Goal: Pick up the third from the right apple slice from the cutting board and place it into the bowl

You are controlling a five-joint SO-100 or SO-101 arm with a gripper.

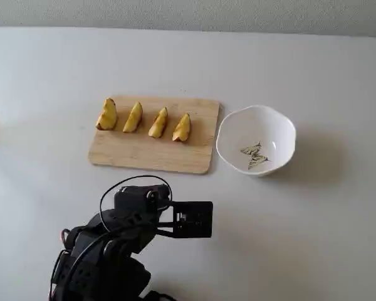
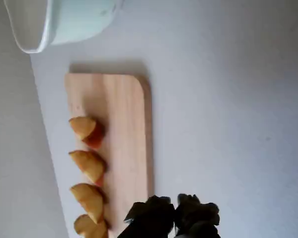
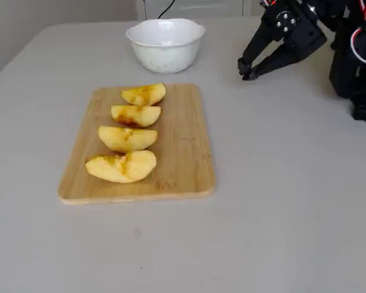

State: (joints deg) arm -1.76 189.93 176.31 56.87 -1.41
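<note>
Four apple slices lie in a row on the tan cutting board [image 1: 150, 150]. The apple slice third from the right in a fixed view [image 1: 133, 117] is a slim pale yellow wedge; it also shows in a fixed view [image 3: 127, 138] and in the wrist view [image 2: 89, 198]. The white bowl [image 1: 255, 139] with a butterfly motif stands just right of the board and holds no slice. My gripper [image 1: 203, 219] hangs over bare table in front of the board, apart from it. Its fingers meet at the tips in a fixed view [image 3: 246, 70] and in the wrist view [image 2: 176, 213]. It holds nothing.
A chunkier wedge [image 1: 106, 114] is at the board's left end, and two more slices [image 1: 158, 122] [image 1: 182, 127] lie towards the bowl. The arm's base [image 1: 100, 263] is at the table's front left. The grey table [image 1: 313, 238] runs wide around.
</note>
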